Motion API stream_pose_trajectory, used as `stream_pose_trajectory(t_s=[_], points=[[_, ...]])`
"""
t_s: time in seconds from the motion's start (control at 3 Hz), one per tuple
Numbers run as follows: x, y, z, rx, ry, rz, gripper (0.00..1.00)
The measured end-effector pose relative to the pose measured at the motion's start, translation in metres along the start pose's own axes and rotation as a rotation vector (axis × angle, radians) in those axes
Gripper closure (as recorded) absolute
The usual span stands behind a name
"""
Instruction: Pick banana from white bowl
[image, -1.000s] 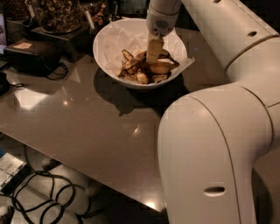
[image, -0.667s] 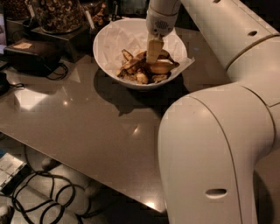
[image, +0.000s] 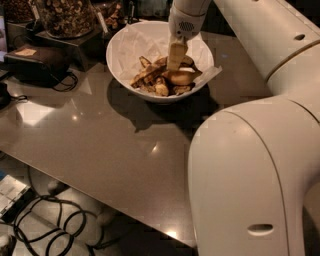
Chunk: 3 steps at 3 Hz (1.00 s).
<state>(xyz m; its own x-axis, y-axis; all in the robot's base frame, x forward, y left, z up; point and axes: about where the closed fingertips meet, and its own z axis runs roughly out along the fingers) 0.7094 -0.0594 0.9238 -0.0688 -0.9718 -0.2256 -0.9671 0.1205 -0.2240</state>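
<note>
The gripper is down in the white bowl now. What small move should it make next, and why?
Probably a small lift straight up, as the gripper has already closed among the fruit. The gripper hangs inside the white bowl, its tip among the fruit pieces, close to the short yellow piece, while the long dark banana lies just beside it. Whether it holds anything cannot be seen.

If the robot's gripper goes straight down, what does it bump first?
Probably the plump yellow piece in the white bowl; the gripper hangs just above it, though depth is unclear.
</note>
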Motion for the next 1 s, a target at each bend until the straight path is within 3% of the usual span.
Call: stream_pose_trajectory(t_s=[0.67,1.0], points=[[0.009,0.013,-0.043,0.081,-0.112,0.062,1.00],[0.009,0.013,-0.043,0.081,-0.113,0.062,1.00]])
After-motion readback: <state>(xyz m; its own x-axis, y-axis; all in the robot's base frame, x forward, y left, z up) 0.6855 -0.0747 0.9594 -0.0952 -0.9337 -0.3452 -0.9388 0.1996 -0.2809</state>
